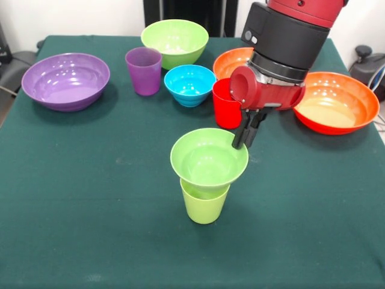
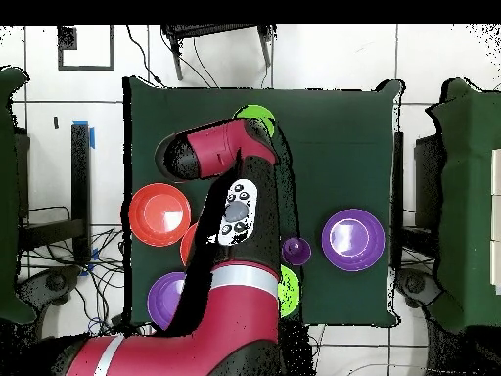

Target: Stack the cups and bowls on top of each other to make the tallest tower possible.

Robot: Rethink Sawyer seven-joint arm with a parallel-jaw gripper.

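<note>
We see the robot's black gripper (image 1: 246,137) hanging at the right rim of a small ribbed lime-green plastic bowl (image 1: 208,159), which sits atop a smooth lime-green plastic cup (image 1: 204,205) near the middle of the green table (image 1: 90,198). Its fingers look drawn narrow; whether they pinch the rim, we cannot tell. A red plastic cup (image 1: 226,105) stands just behind. We judge that any sideways drag at that rim could tip the two-piece tower over.

Green-clothed table (image 1: 90,229); bowls (image 1: 66,80), cups (image 1: 144,70) scattered.
</note>
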